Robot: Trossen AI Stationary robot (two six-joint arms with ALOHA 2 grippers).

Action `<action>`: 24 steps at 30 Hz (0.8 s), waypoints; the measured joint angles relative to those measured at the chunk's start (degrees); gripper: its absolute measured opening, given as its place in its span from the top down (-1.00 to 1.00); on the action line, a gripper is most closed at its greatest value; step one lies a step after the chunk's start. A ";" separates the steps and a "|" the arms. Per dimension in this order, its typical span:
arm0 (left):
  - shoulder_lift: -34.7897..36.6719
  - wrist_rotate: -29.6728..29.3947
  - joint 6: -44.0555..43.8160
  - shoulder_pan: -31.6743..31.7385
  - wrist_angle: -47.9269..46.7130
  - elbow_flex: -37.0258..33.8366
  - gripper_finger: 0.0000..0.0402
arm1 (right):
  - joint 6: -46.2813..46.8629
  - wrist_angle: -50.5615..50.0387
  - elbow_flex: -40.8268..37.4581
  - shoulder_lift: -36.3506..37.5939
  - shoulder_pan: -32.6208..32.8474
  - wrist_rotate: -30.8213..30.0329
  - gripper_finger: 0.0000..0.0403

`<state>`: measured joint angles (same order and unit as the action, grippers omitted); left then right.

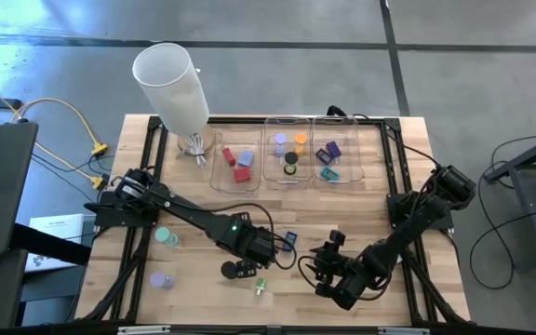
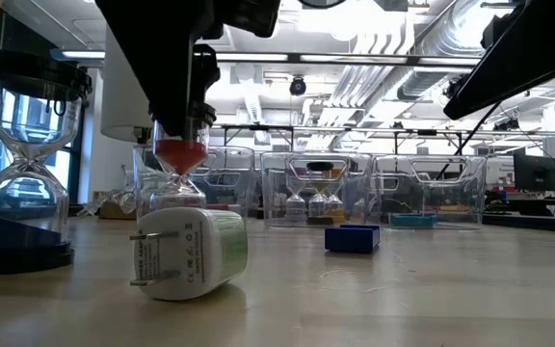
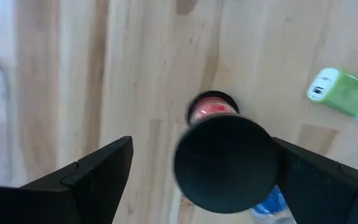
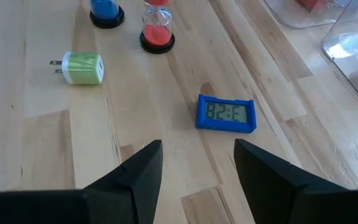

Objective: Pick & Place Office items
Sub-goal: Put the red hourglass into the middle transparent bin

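Your left gripper [image 1: 241, 270] hangs directly above the red-sand hourglass [image 4: 156, 26], fingers [image 3: 86, 177] spread wide on either side of its black top cap and not touching it. Beside that hourglass stands a blue-sand hourglass [image 4: 106, 12]; the green-and-white plug adapter [image 4: 79, 68] lies on its side close by, toward the surface's [image 1: 435, 270] near edge. The small blue digital clock [image 4: 225, 114] lies flat on the hourglass's other side, with bare wood between them. Your right gripper [image 1: 323, 268] hovers beyond the clock, fingers partly apart, holding nothing. Three clear trays [image 1: 291, 177] line the far edge, well clear of the hourglass. A teal piece [image 1: 166, 236] and a lavender piece [image 1: 161, 279] sit by the left arm.
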<state>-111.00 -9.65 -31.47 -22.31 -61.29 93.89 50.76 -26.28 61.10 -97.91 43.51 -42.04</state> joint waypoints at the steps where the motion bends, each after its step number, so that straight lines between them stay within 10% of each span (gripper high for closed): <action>1: 0.00 -1.29 0.45 0.00 -0.13 0.00 -0.79 | 0.00 -0.04 0.00 0.00 0.00 0.01 0.07; 24: -2.21 -1.31 -0.23 -0.48 0.07 -0.04 -0.79 | 0.02 0.05 0.00 0.00 0.00 0.08 0.07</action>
<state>-113.21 -10.96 -31.70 -22.79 -61.22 93.84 50.78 -26.24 61.10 -97.91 43.51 -41.97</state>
